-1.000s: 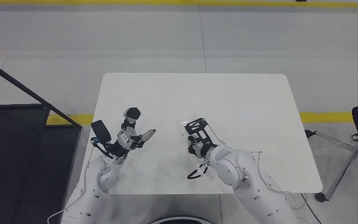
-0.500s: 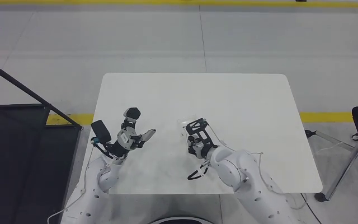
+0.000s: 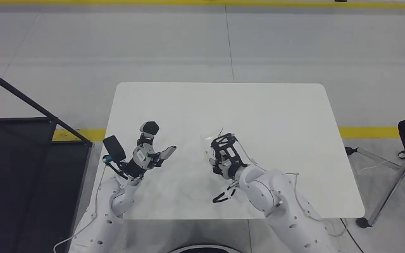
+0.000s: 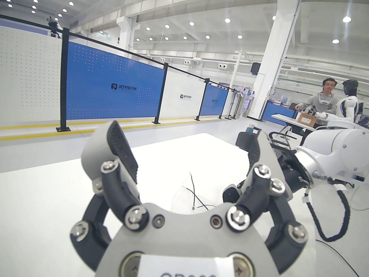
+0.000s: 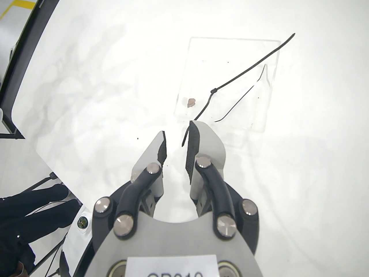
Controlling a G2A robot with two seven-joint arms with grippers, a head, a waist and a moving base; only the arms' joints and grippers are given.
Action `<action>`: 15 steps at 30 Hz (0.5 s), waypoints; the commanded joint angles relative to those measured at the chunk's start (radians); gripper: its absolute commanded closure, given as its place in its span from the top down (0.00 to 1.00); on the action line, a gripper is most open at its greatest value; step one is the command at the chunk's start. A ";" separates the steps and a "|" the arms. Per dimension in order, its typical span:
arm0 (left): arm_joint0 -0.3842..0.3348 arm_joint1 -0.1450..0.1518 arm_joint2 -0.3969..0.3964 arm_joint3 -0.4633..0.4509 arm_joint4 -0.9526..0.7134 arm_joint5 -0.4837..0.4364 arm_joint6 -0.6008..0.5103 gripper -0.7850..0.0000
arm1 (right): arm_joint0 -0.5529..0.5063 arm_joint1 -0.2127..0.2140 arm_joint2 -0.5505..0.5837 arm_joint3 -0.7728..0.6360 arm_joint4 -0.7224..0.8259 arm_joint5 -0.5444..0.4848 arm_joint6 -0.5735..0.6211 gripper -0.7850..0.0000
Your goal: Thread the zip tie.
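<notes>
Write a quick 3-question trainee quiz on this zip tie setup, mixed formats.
1. True or false: the left gripper is shut on the zip tie.
2. What lies on the table under most of the zip tie? A) a clear sheet B) a red tray C) a blue cloth
3. Fill in: the zip tie's near end sits right at the ____ gripper.

Key
1. False: it is open, empty and apart from the tie.
2. A.
3. Right: the right gripper.
</notes>
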State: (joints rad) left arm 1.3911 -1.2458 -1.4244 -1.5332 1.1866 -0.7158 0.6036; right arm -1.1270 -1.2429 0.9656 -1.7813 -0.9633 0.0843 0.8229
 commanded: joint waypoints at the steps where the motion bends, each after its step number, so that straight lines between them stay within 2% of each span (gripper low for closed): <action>1: 0.000 0.000 0.000 0.000 0.000 0.000 0.000 1.00 | -0.011 0.002 0.017 -0.011 0.011 -0.001 -0.012 0.64; 4: 0.000 0.000 0.000 0.000 0.000 0.000 0.000 1.00 | -0.045 0.006 0.057 -0.045 0.037 -0.002 -0.059 1.00; 7: 0.000 0.000 0.000 0.000 0.000 0.000 0.000 1.00 | -0.091 0.011 0.100 -0.086 0.045 0.002 -0.128 1.00; 11: 0.000 0.000 0.000 0.000 0.000 0.000 0.000 1.00 | -0.175 0.017 0.154 -0.142 0.028 0.015 -0.276 1.00; 15: 0.000 0.000 0.000 0.000 0.000 0.000 0.000 1.00 | -0.239 0.024 0.208 -0.186 0.061 -0.043 -0.366 1.00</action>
State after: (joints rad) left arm 1.3911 -1.2458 -1.4244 -1.5332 1.1866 -0.7158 0.6036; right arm -1.3518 -1.2204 1.1567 -1.9594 -0.9141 0.0567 0.4788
